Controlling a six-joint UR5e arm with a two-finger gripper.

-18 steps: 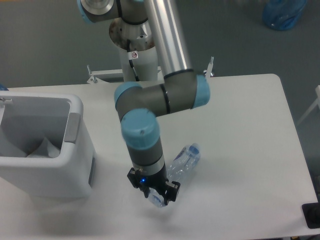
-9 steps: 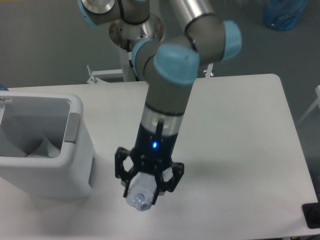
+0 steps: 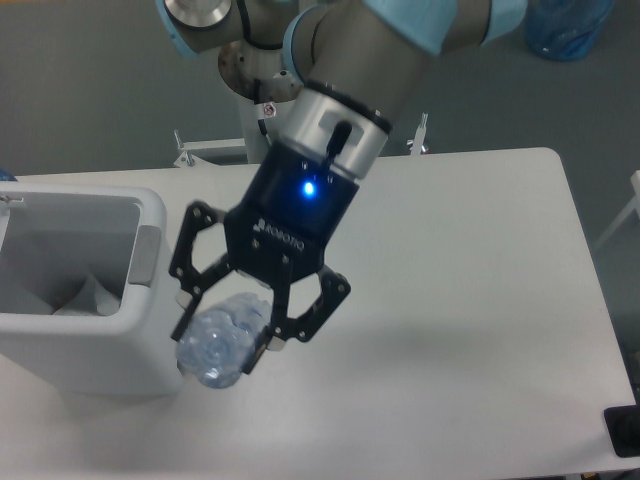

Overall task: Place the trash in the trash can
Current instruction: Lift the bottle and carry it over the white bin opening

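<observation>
We see the gripper point(image 3: 228, 335) hanging above the surface point(image 3: 470, 300), its black fingers point(image 3: 312, 312) clamped on the plastic bottle point(image 3: 220, 345); the bottle is clear and crinkled, held clear of the surface with its rounded end pointing down toward the camera; we cannot make out its cap from here. A blue light glows on the gripper body; the grey arm point(image 3: 350, 70) with pale blue joints rises behind it to the top of the view. The bottle sits just in front of the right wall of the trash can point(image 3: 150, 330), overlapping its outer face in our view; whether they touch we cannot tell. The trash can stands at the left of the surface; inside it lies a white paper wad point(image 3: 85, 298), low against the near wall.
</observation>
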